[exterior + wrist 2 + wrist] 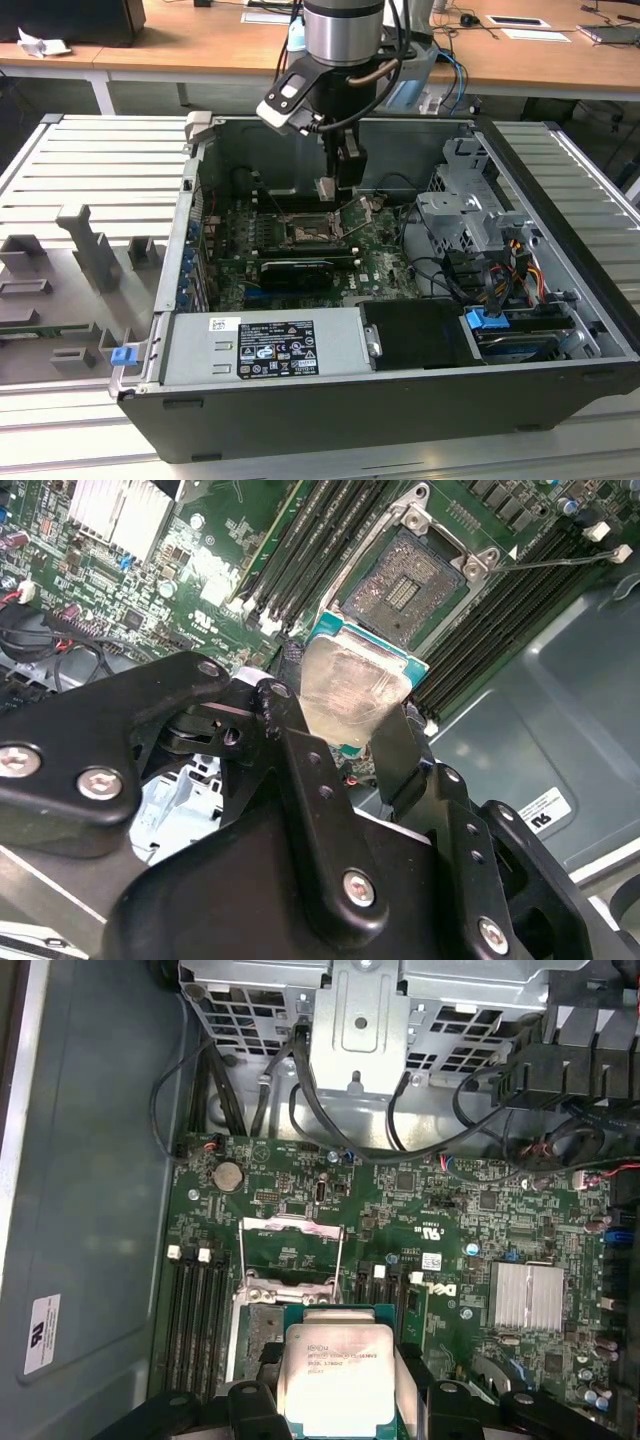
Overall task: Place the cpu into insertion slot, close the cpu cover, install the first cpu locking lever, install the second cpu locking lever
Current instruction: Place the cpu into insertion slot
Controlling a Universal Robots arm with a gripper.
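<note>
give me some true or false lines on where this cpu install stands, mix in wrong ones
1. The fingers of the gripper grip the small flat square silvery chip. True.
2. The chip sits in the square black-framed socket. False: the socket is empty and the chip is held above it.
3. The thin silver metal cover frame is shut over the socket. False: it is swung open.
4. A silver finned heat sink sits on the green motherboard. True.
</note>
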